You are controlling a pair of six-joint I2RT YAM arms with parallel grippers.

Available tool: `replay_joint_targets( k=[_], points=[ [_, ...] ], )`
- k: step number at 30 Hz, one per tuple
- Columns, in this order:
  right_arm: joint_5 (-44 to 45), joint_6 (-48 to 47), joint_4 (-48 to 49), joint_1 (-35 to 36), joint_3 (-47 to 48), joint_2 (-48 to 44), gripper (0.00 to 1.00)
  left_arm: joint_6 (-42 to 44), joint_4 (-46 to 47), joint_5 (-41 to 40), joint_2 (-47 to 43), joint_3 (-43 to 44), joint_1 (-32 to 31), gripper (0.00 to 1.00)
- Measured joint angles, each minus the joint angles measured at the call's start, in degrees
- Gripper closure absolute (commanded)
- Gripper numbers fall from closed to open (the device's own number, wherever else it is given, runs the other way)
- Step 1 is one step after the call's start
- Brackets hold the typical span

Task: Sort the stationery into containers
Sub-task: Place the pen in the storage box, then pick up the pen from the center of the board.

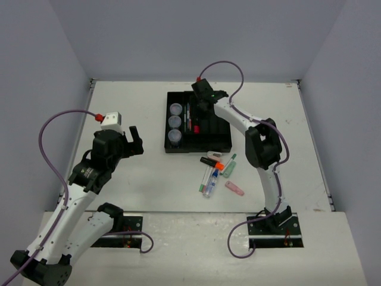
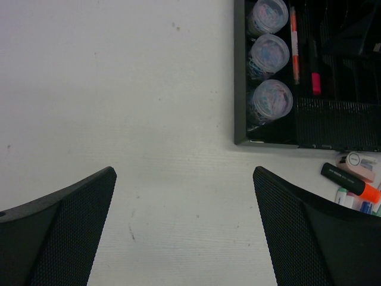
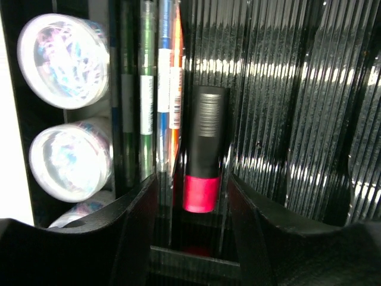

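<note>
The black tray (image 1: 217, 142) stands at the table's middle back. Three grey-lilac pots (image 1: 174, 123) fill its left slot, and thin pens (image 3: 161, 71) lie in the narrow slot beside them. A black marker with a pink end (image 3: 202, 149) lies in a further slot. My right gripper (image 3: 191, 185) hangs low over the tray (image 3: 286, 119), jaws open to either side of that marker's pink end without touching it. It also shows in the top view (image 1: 200, 118). My left gripper (image 2: 183, 179) is open and empty over bare table, left of the tray (image 2: 241, 89).
Loose stationery lies in front of the tray: a black and orange marker (image 1: 212, 161), a green marker (image 1: 229, 167), a blue pen (image 1: 209, 185) and a pink eraser (image 1: 234, 189). The black and orange marker also shows in the left wrist view (image 2: 351, 182). Walls close the table in at the back and sides.
</note>
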Motion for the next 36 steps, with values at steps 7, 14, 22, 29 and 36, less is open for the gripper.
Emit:
replay_joint_targets(
  k=[7,14,22,29,36],
  points=[
    [-3.73,-4.05,1.93,0.01,-13.99,-15.34,0.47,0.00,0.00,-0.04,-0.38,0.00,0.00,0.00],
    [-5.06,-11.17,-0.04,4.01,-36.44,-40.40,0.48,0.02,0.26,0.20,-1.07,-0.02,0.00,0.00],
    [2.45,-16.47,0.55,18.63,-44.91,-39.64,0.69,0.04,0.36,0.22,-1.88,-0.05,0.00,0.00],
    [11.93,-16.12,2.67,21.11,-45.12,-30.16,0.64,0.07,0.39,0.35,-2.25,-0.11,0.00,0.00],
    [17.12,-16.19,3.26,21.00,-45.08,-25.05,0.60,0.11,0.39,0.42,-2.60,-0.11,0.00,0.00]
  ],
)
